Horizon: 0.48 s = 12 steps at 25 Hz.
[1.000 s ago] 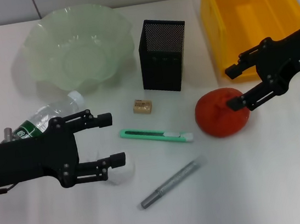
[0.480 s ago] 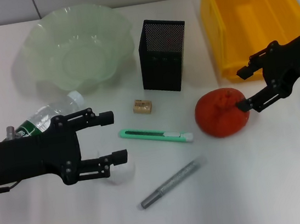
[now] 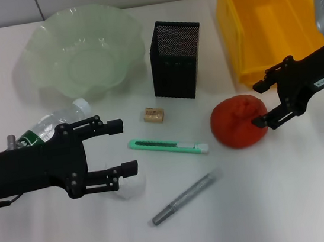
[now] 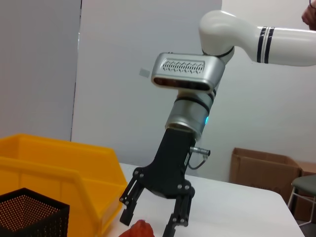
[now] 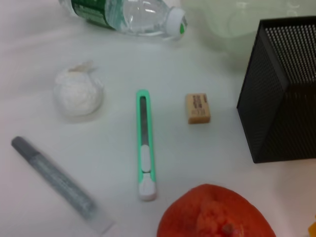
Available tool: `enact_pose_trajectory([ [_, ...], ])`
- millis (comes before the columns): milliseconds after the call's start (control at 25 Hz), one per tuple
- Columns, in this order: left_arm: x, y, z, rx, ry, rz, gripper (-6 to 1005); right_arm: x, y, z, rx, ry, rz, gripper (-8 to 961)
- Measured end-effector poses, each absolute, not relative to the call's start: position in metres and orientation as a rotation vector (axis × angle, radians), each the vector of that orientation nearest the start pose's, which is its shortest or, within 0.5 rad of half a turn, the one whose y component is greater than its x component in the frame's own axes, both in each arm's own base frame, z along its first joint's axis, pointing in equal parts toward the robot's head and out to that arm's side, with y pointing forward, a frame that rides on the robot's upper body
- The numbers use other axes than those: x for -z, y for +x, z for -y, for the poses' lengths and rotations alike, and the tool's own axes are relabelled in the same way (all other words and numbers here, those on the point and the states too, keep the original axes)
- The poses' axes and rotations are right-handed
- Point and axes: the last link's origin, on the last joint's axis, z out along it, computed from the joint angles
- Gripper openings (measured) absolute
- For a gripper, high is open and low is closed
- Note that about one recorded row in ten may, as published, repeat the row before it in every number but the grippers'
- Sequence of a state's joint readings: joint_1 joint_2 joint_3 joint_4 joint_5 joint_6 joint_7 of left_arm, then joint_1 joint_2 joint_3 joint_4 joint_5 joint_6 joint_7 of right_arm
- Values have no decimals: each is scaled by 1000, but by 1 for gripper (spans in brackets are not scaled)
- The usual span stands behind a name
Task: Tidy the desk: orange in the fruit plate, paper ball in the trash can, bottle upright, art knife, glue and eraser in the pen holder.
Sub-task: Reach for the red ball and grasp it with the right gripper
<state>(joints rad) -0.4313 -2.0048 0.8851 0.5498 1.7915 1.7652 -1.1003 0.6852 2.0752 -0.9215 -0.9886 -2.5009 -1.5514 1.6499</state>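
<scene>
Grey and slim, the glue stick [image 3: 185,198] was seen nearest on the white tabletop [image 3: 292,199], lying at a slant with open room around it. Just beyond it, the left gripper [image 3: 124,148] was held raised with its fingers apart, and the paper ball [image 3: 130,188] was found just beside its nearer finger, not between them. The green art knife [image 3: 168,146] lay flat toward the middle, with the eraser [image 3: 154,115] a little farther back and the bottle [image 3: 55,126] on its side behind the left arm.

To the right, the orange [image 3: 239,121] rested on the tabletop, and the right gripper [image 3: 257,103] was spread open at its far-right side, one finger tip at the fruit's edge and the other clear of it. Nothing was clamped. For a sound grasp, the fingers would need to be centred across the widest part of the orange before closing, since a round fruit would likely roll off an off-centre pinch.

Farther back stood the mesh pen holder [image 3: 176,59], the yellow trash can [image 3: 271,17] close behind the right gripper, and the pale green fruit plate [image 3: 81,51]. The carry to the plate should be lifted over the pen holder and kept off the can's wall.
</scene>
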Motion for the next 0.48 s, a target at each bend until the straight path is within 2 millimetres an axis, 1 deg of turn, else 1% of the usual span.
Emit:
enact_pose_trajectory([
  [280,-3,-269,-279,908,-2871,303,813,1,240,-374,227,-2901,-357,809],
  [480,-4,-269,-279,907,-2870,301,813,8,245,-374,216,-2900,-364,808],
])
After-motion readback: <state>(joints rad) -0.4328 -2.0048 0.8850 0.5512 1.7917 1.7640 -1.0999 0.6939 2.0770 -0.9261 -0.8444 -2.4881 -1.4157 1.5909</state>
